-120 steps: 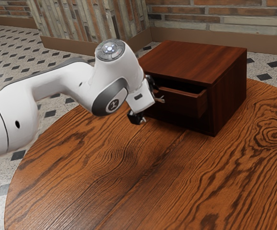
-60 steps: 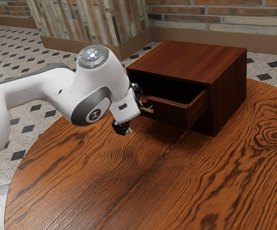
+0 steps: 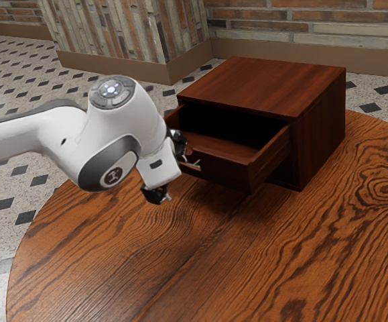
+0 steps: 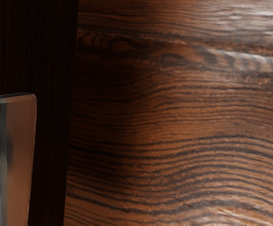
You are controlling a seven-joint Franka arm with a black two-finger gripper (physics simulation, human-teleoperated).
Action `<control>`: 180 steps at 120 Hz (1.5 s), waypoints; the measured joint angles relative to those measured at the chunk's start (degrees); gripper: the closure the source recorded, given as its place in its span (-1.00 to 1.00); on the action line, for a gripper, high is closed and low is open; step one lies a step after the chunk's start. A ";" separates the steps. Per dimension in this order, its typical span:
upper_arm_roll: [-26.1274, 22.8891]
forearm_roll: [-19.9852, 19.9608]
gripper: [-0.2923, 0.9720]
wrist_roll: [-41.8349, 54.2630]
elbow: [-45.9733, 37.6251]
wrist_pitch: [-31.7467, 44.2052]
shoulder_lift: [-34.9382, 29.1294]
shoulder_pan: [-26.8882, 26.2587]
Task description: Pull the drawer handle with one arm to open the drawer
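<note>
**Exterior view.** Noted dark wooden cabinet (image 3: pixel 274 84) standing on round wood-grain desk (image 3: pixel 247 255), toward the desk's far edge. Noted drawer (image 3: pixel 224 176) drawn well out of the cabinet's front, toward the exterior view's left. Front panel clear of the cabinet body, dark cavity exposed above the drawer floor, rear part inside the cabinet. Found drawer handle (image 3: pixel 192 163), a short silver bar, on the front panel, on the side facing away from the cabinet. Logged white arm (image 3: pixel 59 137) entering from the exterior view's left, about level with the cabinet and ending at the handle. Read gripper (image 3: pixel 182 155) as clamped: black fingers closed on the drawer handle, silver end of the bar poking out just beside them. Hand held above the desk, apart from its surface. Recorded checkered tile floor (image 3: pixel 19 67) and brick wall (image 3: pixel 301 27) behind the cabinet.

**Wrist view.** Saw drawer handle (image 4: pixel 13 155) close up: flat-ended silver bar with a bright bevelled edge, standing just off the dark front panel (image 4: pixel 42 47). Saw desk (image 4: pixel 183 132) grain beside the front panel, shadowed nearest the panel and lighter farther from it.
</note>
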 joint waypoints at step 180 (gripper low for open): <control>1.82 -21.96 -0.54 -42.05 27.70 -34.72 7.01 -0.07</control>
